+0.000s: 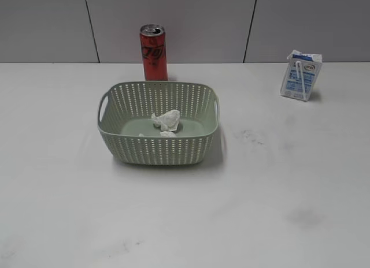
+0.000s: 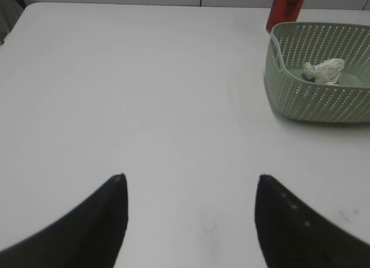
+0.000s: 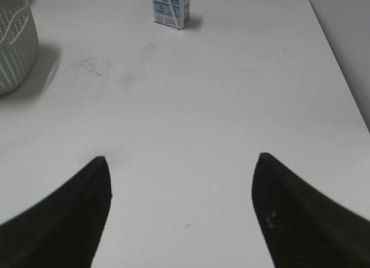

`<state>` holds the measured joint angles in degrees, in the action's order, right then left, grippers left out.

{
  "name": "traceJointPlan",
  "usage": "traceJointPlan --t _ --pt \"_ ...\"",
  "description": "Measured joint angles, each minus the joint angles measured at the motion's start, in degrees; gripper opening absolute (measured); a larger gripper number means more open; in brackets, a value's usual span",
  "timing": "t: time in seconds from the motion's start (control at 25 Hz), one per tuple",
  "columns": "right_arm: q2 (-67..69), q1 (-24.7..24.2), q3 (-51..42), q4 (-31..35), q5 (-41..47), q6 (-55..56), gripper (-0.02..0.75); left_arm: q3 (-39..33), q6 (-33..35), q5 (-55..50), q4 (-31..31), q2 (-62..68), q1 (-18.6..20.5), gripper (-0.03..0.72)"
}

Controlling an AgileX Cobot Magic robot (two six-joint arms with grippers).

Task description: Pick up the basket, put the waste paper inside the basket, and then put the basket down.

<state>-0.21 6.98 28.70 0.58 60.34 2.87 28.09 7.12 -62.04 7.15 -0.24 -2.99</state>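
The pale sage-green basket (image 1: 157,146) stands on the white table, left of centre. Crumpled white waste paper (image 1: 166,120) lies inside it on its floor. The basket also shows in the left wrist view (image 2: 312,97) at the upper right, with the waste paper (image 2: 325,70) inside, and its edge shows in the right wrist view (image 3: 14,43) at the upper left. My left gripper (image 2: 191,177) is open and empty over bare table, well short of the basket. My right gripper (image 3: 182,158) is open and empty over bare table. Neither gripper shows in the exterior view.
A red drink can (image 1: 153,52) stands upright just behind the basket, also in the left wrist view (image 2: 285,7). A white-and-blue drink carton (image 1: 300,75) stands at the back right, also in the right wrist view (image 3: 171,8). A grey panelled wall runs behind the table.
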Motion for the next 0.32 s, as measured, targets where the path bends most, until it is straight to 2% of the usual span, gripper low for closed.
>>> traceJointPlan --t 0.32 --pt "0.0 0.0 0.0 0.0 0.0 0.0 0.571 0.0 0.0 0.0 0.0 0.0 0.0 0.508"
